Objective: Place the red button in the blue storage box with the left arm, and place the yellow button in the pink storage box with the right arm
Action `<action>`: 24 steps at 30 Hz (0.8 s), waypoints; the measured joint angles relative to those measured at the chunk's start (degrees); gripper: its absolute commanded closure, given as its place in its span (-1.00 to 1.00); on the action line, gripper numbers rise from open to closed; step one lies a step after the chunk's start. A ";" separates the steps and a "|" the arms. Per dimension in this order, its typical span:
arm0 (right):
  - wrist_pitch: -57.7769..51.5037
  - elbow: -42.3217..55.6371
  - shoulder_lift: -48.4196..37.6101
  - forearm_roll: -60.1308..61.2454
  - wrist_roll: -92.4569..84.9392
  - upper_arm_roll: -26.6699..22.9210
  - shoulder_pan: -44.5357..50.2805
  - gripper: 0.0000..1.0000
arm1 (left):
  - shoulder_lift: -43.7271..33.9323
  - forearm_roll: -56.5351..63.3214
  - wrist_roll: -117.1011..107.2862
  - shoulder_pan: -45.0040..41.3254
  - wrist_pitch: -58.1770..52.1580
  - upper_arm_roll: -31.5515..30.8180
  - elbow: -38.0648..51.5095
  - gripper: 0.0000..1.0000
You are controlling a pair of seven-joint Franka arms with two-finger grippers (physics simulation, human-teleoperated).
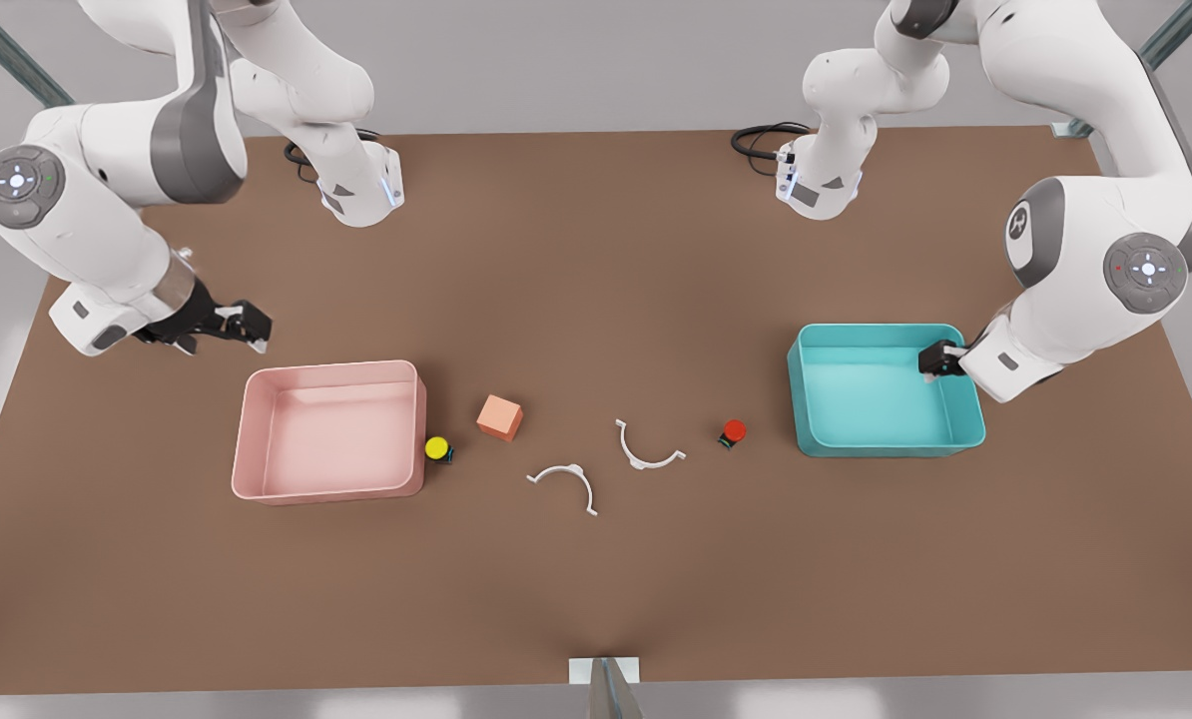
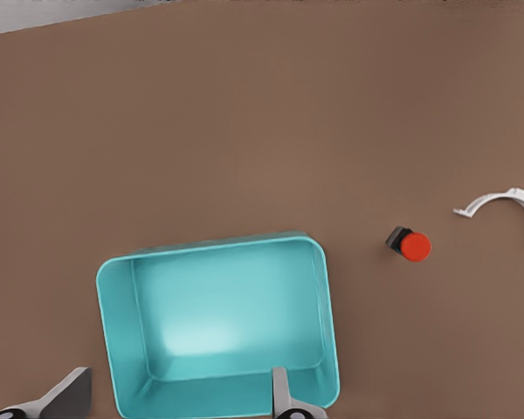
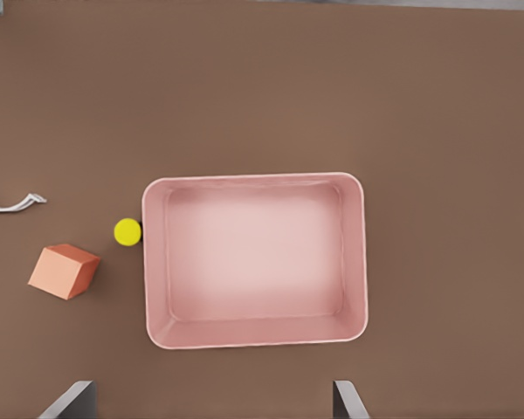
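Two white clips (image 1: 566, 483), two buttons, two boxes (one cube (image 1: 499, 416)).

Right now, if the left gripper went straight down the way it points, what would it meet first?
Probably the blue storage box: the left gripper, fingers apart, hangs over the box's edge, so it would likely meet the rim or floor there. Depth is unclear. The red button lies off to the side.

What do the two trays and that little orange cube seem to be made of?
The pink storage box and blue storage box look like smooth moulded plastic: thin walls, rounded corners, soft sheen. The salmon-orange cube is matte and flat-faced, maybe painted wood or foam; it's hard to tell.
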 measured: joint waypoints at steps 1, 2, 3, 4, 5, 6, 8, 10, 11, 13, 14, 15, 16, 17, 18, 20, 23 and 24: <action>0.14 0.96 1.05 0.11 0.08 0.52 -0.30 -1.00 | 0.12 0.02 0.01 -0.02 0.20 0.00 0.00 -1.00; 0.33 1.89 2.37 0.17 0.15 1.74 -0.79 -1.00 | 0.40 0.04 -0.22 -0.10 0.37 0.00 0.01 -1.00; 0.75 2.41 3.47 0.22 0.22 2.72 -0.51 -1.00 | 0.87 0.01 -1.30 -0.48 0.55 -0.06 0.01 -1.00; 1.19 2.73 4.23 0.26 0.17 3.37 0.30 -1.00 | 1.79 -0.09 -3.05 -2.06 0.98 -0.12 0.01 -1.00; 1.78 2.92 5.01 0.33 0.00 4.39 0.86 -1.00 | 2.82 -0.40 -4.95 -4.19 1.61 -0.25 0.01 -1.00; 2.61 2.99 6.31 0.33 -0.37 5.83 1.33 -1.00 | 3.80 -1.24 -6.72 -5.91 2.33 -0.40 0.01 -1.00; 4.54 3.06 8.60 0.32 -2.06 7.38 2.97 -1.00 | 6.71 -2.45 -9.97 -9.57 4.48 -0.55 0.01 -1.00; 7.58 3.01 12.06 0.32 -4.66 8.34 4.25 -1.00 | 9.54 -3.23 -12.88 -12.38 6.90 -0.62 0.00 -1.00; 9.03 2.92 13.67 0.25 -6.13 8.63 5.31 -1.00 | 11.13 -3.46 -14.22 -13.38 8.07 -0.61 0.01 -1.00; 12.73 2.55 17.62 -0.54 -9.70 8.89 7.31 -1.00 | 13.60 -4.03 -16.73 -15.88 10.70 -0.62 -0.25 -1.00; 14.67 1.76 18.98 -0.94 -11.69 9.10 8.10 -1.00 | 14.44 -4.36 -17.88 -16.84 11.93 -0.59 -0.34 -1.00; 16.88 0.35 19.71 -1.78 -13.83 9.32 8.88 -1.00 | 15.31 -4.64 -18.98 -17.45 13.11 -0.59 -0.40 -1.00; 19.34 -1.79 20.07 -2.54 -16.17 9.47 9.42 -1.00 | 15.88 -4.85 -20.01 -18.03 14.37 -0.59 -1.25 -1.00; 21.70 -3.92 20.23 -3.49 -18.52 9.59 9.68 -1.00 | 15.84 -5.01 -20.98 -18.46 16.03 -0.57 -3.56 -1.00; 23.96 -5.98 20.31 -4.42 -20.83 9.78 9.79 -1.00 | 15.53 -5.14 -21.90 -18.65 17.60 -0.55 -5.67 -1.00; 27.84 -10.68 20.35 -5.70 -25.19 10.28 9.78 -1.00 | 14.13 -5.30 -23.58 -18.83 20.91 -0.53 -10.38 -1.00; 34.02 -12.58 23.39 -8.20 -31.94 10.71 9.42 -1.00 | 11.70 -5.43 -25.77 -19.58 26.48 -0.53 -17.65 -1.00; 35.77 -11.06 25.64 -9.01 -34.30 10.67 9.27 -1.00 | 11.27 -5.44 -26.42 -19.78 28.14 -0.53 -19.21 -1.00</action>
